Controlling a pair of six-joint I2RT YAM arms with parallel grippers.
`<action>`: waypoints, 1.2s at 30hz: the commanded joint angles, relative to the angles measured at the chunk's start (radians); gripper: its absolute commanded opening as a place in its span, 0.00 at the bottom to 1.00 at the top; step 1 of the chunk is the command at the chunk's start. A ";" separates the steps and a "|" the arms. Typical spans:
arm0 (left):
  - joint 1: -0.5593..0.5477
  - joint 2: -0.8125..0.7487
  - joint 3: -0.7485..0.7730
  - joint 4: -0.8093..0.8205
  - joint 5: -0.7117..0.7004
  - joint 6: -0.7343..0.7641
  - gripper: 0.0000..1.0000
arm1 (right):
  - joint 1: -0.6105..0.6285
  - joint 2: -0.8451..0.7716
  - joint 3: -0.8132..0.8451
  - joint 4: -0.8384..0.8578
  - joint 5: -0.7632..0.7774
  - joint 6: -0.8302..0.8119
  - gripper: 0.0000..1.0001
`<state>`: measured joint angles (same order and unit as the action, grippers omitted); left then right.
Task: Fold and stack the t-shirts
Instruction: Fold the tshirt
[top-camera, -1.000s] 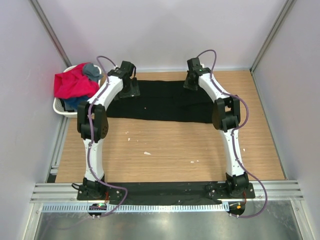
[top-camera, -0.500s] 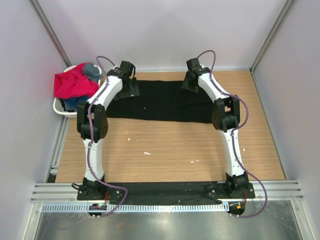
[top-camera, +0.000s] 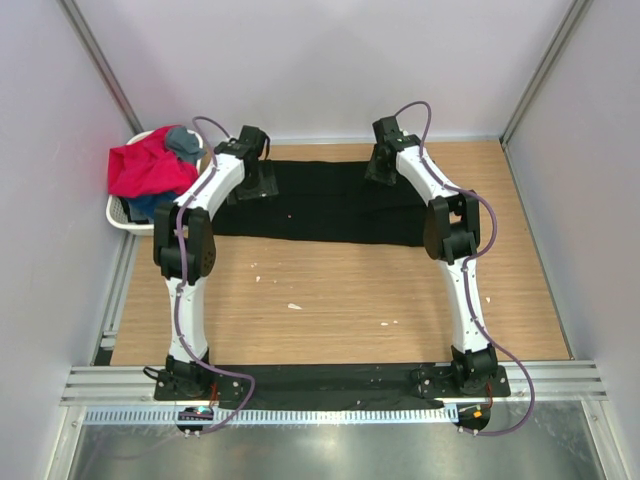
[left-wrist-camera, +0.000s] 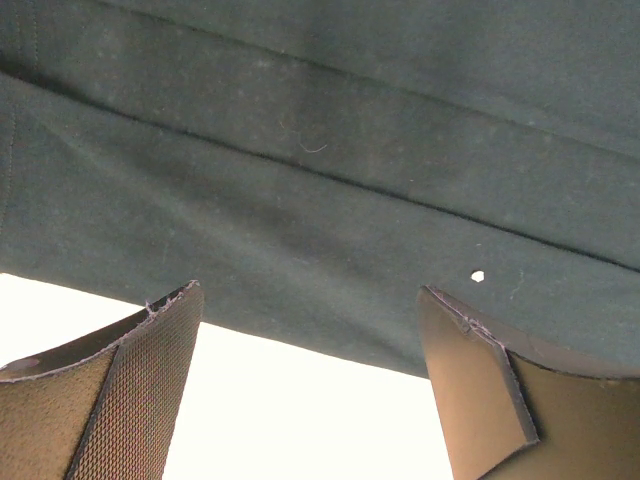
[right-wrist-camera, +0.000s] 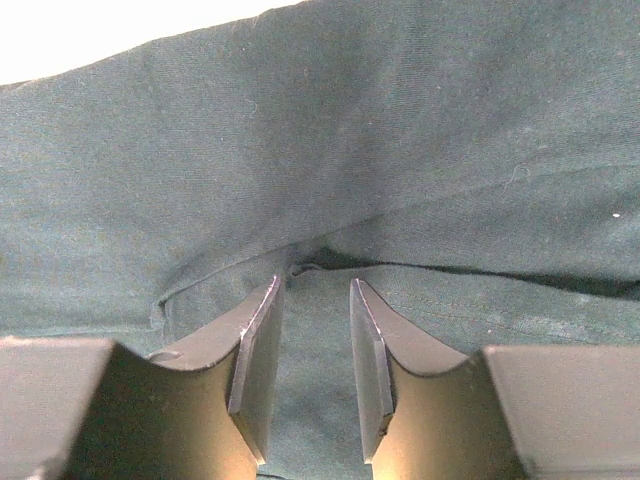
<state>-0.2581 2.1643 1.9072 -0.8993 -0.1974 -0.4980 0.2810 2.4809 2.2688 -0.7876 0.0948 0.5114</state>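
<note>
Likely the step in hand is taking up an edge of the black t-shirt (top-camera: 330, 205) for another fold. The left end effector (left-wrist-camera: 308, 300) hovers with its jaws spread wide and empty above the tee's left part, right where the cloth ends and the bright bench (top-camera: 330, 300) shows. It should come down astride that edge and gather every layer before closing. The right end effector (right-wrist-camera: 315, 285) has its jaws only narrowly parted, tips at a raised crease, and nothing looks pinched between them. It would do well to bite at a matching depth, so that both sides lift together and the fold lands straight.

At the far left a white basket (top-camera: 118, 212) holds a red-pink tee (top-camera: 145, 168) on top, with a grey one (top-camera: 185, 140) and a blue one (top-camera: 150, 205) around it. The black t-shirt lies flat across the far half of the bench as a long band between the two arms. It appears already doubled, with parallel seams and one tiny pale speck.
</note>
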 joint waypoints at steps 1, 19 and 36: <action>0.013 -0.049 0.000 0.013 0.007 -0.011 0.88 | 0.009 -0.019 0.029 0.008 0.000 0.016 0.39; 0.022 -0.050 -0.003 0.017 0.012 -0.013 0.87 | 0.011 -0.002 0.017 0.019 -0.030 0.013 0.35; 0.022 -0.044 0.003 0.022 0.012 -0.027 0.86 | 0.012 -0.008 0.038 0.014 -0.027 -0.014 0.01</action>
<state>-0.2417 2.1639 1.8977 -0.8944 -0.1970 -0.5163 0.2852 2.4809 2.2684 -0.7868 0.0704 0.5140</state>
